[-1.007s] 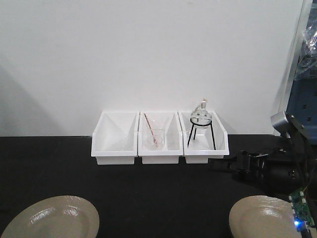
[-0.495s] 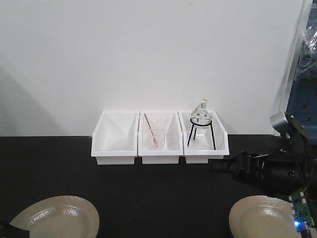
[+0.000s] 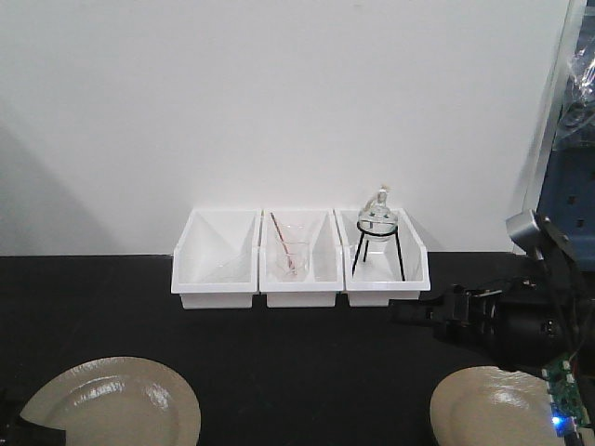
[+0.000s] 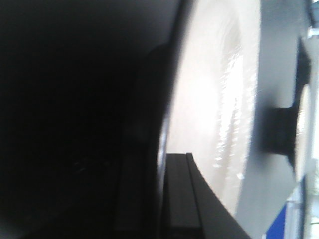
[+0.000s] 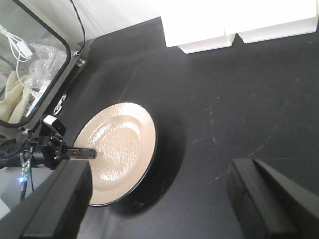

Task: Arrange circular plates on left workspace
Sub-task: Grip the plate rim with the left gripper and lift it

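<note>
Now the left plate [image 3: 116, 404] has lifted slightly and shifted rightward over the near-left surface [image 3: 279, 372], our left jaws seemingly pinching its rim, so we judge arranging underway; the right plate [image 3: 483, 409] sits near-right, right jaws wide open, empty.

Right arm [image 3: 525, 330] beside the white bins [image 3: 299, 295] is all black, grey bracket [image 3: 523, 226] on top, green board [image 3: 567, 379] with blue LED [image 3: 556, 420].
</note>
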